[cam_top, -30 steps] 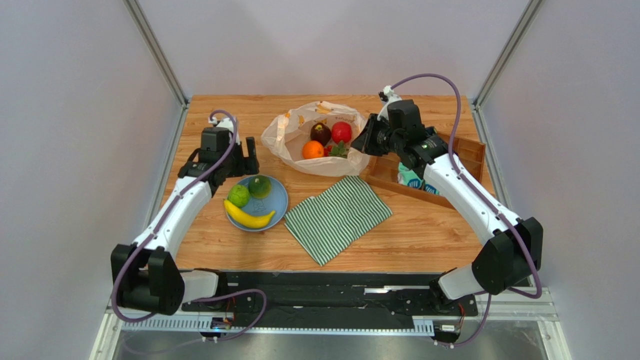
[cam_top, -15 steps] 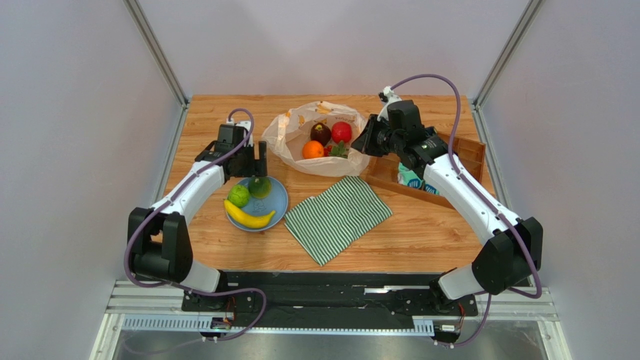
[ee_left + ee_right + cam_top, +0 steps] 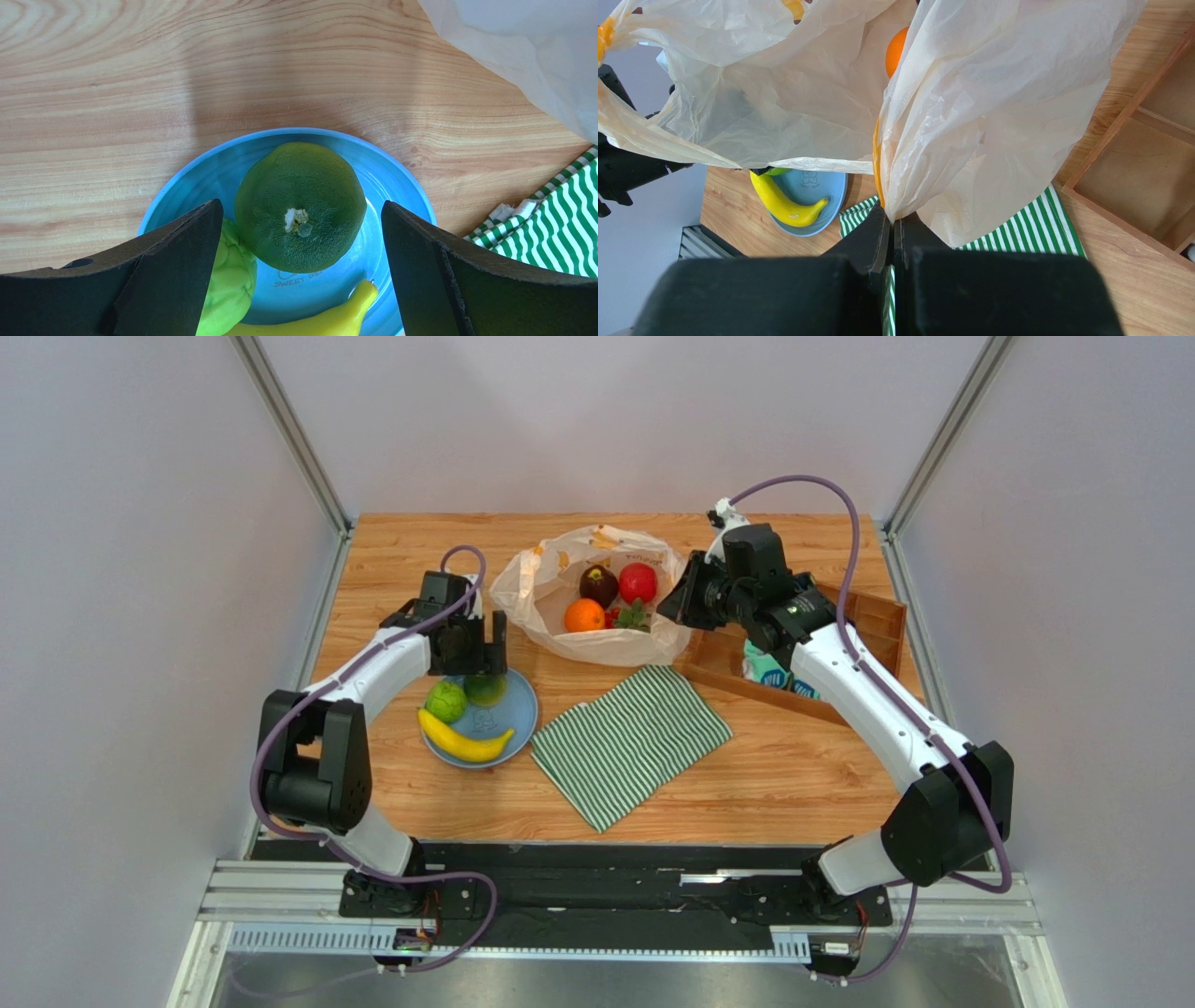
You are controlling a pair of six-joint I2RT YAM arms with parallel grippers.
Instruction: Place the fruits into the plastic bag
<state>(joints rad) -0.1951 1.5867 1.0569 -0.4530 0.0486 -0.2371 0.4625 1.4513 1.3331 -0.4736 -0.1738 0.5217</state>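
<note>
Top view: L gripper (image 3: pixel 481 653) hangs over blue plate (image 3: pixel 528 717), ready to grab. R gripper (image 3: pixel 683 602) lifts the plastic bag (image 3: pixel 540 609) edge so the mouth is open. Orange (image 3: pixel 584 616) & red apple (image 3: pixel 638 583) are inside.
L wrist: jaws wide open, nothing held, one each side of dark green fruit (image 3: pixel 300 206). Banana (image 3: pixel 316 323) is beside it.
R wrist: jaws pinched tight on bag edge.
Vs 1 s ago: L arm swung in from the left. R arm & bag same.
</note>
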